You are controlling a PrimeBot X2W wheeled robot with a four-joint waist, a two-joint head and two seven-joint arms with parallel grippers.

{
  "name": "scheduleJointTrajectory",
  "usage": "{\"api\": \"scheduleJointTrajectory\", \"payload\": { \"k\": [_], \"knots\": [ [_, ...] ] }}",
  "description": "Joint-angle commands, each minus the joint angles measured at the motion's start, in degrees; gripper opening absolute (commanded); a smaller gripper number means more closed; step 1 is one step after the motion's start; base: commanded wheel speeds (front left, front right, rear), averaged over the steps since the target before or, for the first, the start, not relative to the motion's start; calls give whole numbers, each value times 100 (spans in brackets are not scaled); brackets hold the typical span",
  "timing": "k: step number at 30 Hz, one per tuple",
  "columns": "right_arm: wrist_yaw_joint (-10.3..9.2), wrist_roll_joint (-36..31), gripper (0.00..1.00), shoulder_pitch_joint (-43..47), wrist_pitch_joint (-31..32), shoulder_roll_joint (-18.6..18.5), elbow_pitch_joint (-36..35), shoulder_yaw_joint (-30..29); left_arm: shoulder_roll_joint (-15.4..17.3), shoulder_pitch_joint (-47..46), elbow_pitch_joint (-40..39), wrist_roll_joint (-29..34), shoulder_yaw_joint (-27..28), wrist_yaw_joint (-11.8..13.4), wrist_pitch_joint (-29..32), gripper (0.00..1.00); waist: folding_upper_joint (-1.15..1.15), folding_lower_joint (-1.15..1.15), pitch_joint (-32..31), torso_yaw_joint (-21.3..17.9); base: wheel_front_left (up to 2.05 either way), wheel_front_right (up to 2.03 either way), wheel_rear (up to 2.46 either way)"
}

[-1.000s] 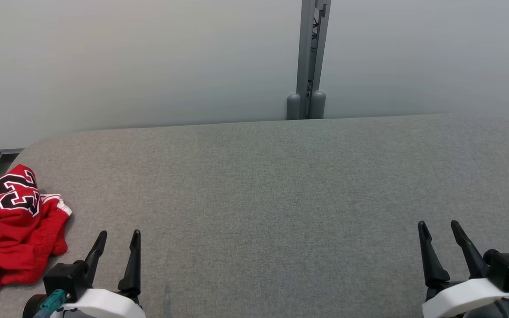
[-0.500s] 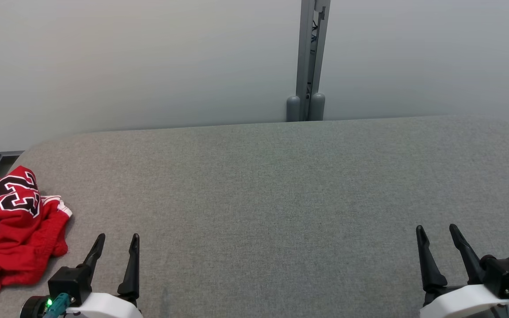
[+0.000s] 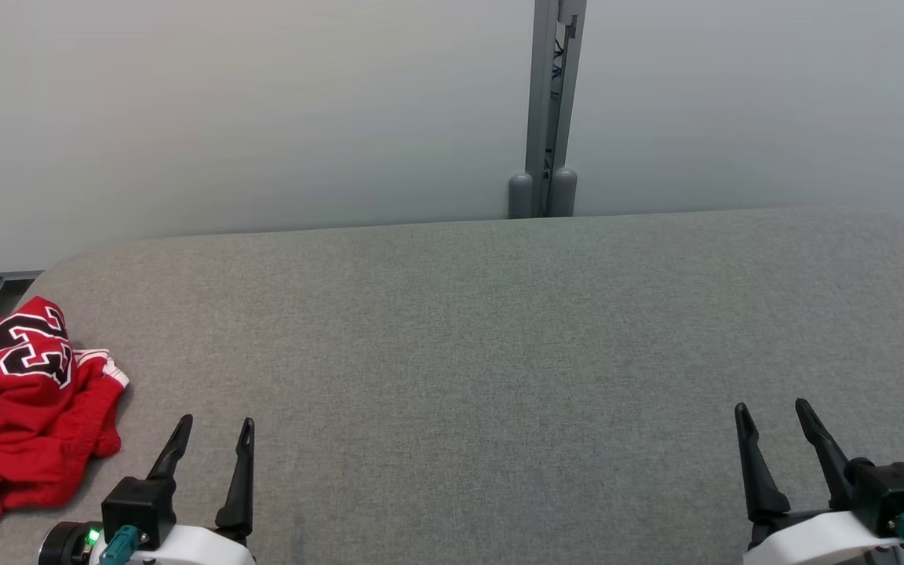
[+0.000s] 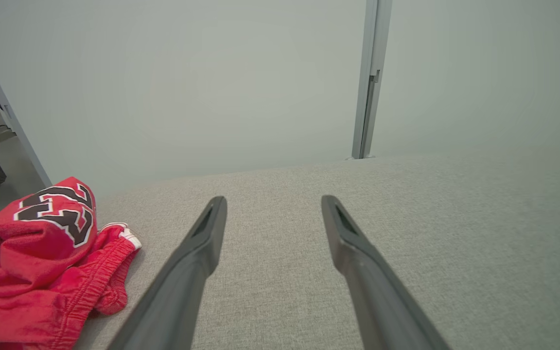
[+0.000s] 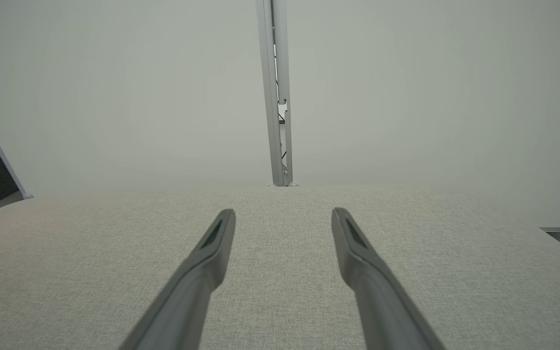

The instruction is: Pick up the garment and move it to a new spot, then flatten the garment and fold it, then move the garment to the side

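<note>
Both spread, empty | left tool near red garment on table | right tool well apart

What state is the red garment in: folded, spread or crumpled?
Crumpled: the red garment lies in a wrinkled heap near the table's left end, layers bunched over each other.

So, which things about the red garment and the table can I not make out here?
- Red garment: left part cut off by the left edge, head view and left wrist view.
- Its kind and full shape: hidden by its own crumpled folds.
- Printed number: creased, upside down, not surely readable.
- Grey table: near edge cut off by the head view's bottom edge.
</note>
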Motion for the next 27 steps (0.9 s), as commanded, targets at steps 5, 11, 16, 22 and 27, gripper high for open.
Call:
{"api": "scheduleJointTrajectory", "payload": {
  "k": [5,11,16,22,27],
  "knots": [
    [12,-155,100,66,-93,-11,14,-9,16,8,27,189,-7,35,-65,100,0,0,-10,7,0,0,0],
    [12,-102,100,55,-89,-4,43,-34,-13,-27,46,97,57,9,-60,100,0,0,-9,23,0,0,0],
    [12,-70,100,37,-86,0,72,-49,-33,-34,71,67,82,3,-60,100,0,0,-4,33,0,0,0],
    [12,-105,100,60,-85,-2,61,-84,-45,-78,128,35,86,-27,-60,100,0,0,-1,138,0,0,0],
    [12,-134,100,50,-85,1,-9,-65,-76,-215,206,-54,115,-54,-60,100,0,0,16,492,0,0,0]
  ]
}}
